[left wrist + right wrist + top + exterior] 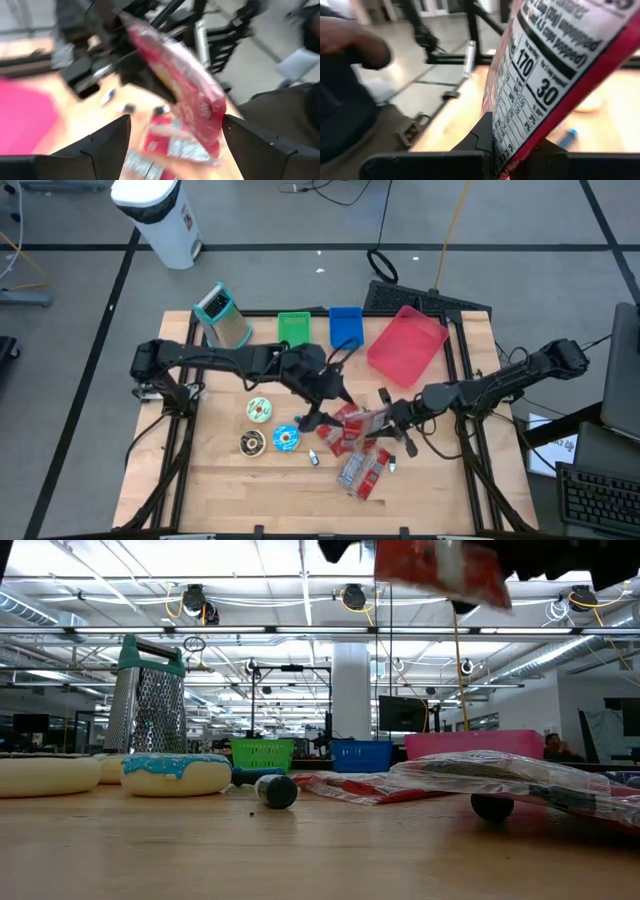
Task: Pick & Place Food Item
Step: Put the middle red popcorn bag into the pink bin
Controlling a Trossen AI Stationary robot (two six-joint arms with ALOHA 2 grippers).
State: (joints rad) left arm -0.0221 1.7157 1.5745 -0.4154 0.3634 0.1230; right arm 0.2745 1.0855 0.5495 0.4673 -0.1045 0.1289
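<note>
Red crinkly food packet (nutrition label)

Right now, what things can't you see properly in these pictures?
- Red packet: the right gripper pinches it; the right wrist view shows only its label, the rest is cut off by the edges.
- Same packet in the low view: cut off by the top edge, so both grippers are hidden there.
- Left gripper: open behind the packet; blur in the left wrist view hides the print.
- Small dark pieces on the table: too small in the high view.
</note>
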